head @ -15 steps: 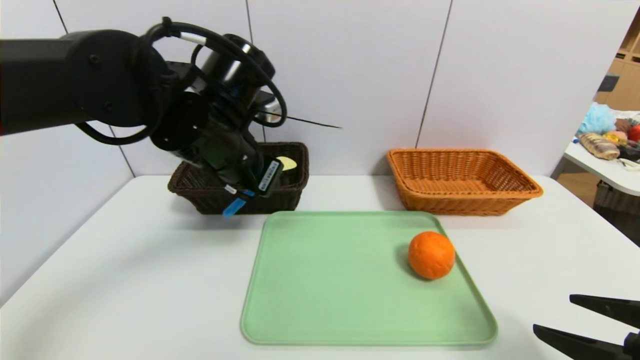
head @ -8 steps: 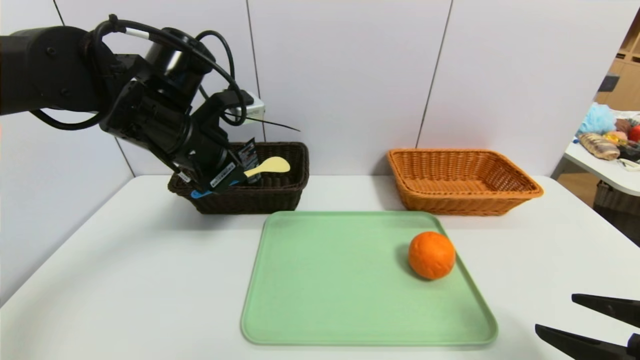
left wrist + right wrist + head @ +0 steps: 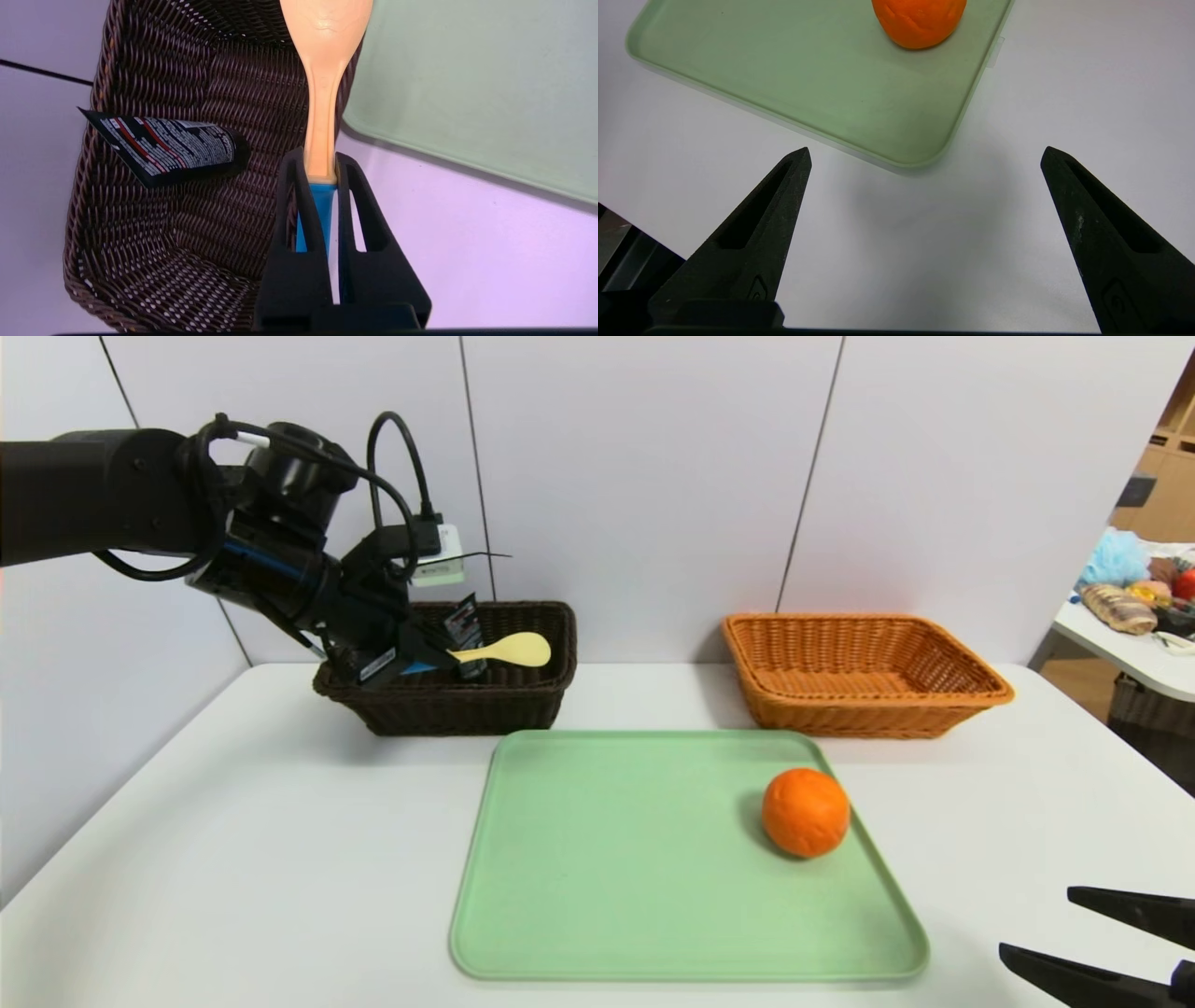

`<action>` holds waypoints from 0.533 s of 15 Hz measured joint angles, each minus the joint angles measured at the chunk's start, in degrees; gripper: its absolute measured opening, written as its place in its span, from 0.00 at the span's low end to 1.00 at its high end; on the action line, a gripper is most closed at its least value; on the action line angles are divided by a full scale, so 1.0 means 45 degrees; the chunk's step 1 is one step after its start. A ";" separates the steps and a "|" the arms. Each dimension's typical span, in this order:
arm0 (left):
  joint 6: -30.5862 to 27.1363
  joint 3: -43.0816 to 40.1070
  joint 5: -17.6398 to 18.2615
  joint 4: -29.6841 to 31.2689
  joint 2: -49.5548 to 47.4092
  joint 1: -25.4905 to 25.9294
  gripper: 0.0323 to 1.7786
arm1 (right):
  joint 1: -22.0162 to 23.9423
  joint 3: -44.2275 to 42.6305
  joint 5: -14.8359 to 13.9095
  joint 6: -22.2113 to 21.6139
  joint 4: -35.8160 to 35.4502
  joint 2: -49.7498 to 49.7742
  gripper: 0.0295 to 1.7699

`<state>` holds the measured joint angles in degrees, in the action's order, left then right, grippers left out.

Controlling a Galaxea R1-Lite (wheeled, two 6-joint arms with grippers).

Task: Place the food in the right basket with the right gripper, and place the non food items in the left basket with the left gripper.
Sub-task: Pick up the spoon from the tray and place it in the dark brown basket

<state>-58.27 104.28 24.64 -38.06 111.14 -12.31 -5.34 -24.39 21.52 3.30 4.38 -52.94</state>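
Note:
My left gripper (image 3: 425, 658) (image 3: 319, 158) is shut on the blue-ended handle of a pale yellow spoon (image 3: 509, 651) (image 3: 322, 70), holding it level over the dark brown basket (image 3: 523, 700) (image 3: 140, 224) at the back left. A black tube (image 3: 463, 621) (image 3: 170, 149) lies inside that basket. An orange (image 3: 805, 812) (image 3: 919, 21) sits on the right side of the green tray (image 3: 607, 859) (image 3: 808, 79). The orange wicker basket (image 3: 859, 695) stands empty at the back right. My right gripper (image 3: 1088, 933) (image 3: 924, 154) is open, low over the table near the tray's front right corner.
White table (image 3: 233, 859) backed by a grey wall. A side table with assorted items (image 3: 1134, 588) stands off to the far right, beyond the table edge.
The left arm has swung left and back, turning so the spoon now points right and level over the dark basket. The right gripper and the orange have stayed put.

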 joint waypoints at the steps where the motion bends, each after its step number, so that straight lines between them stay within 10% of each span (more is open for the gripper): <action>1: -0.0420 0.0238 0.0312 0.0000 0.0238 0.0141 0.05 | 0.0000 0.0000 -0.0005 0.0000 0.0000 0.0019 0.96; 8: -0.1807 0.1769 0.0574 0.0054 0.2007 0.0821 0.05 | 0.0030 0.0252 -0.0024 -0.0019 0.0019 0.0203 0.96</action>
<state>-66.40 112.24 27.22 -37.82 120.17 -8.62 -5.21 -23.26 21.41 3.22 4.46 -52.03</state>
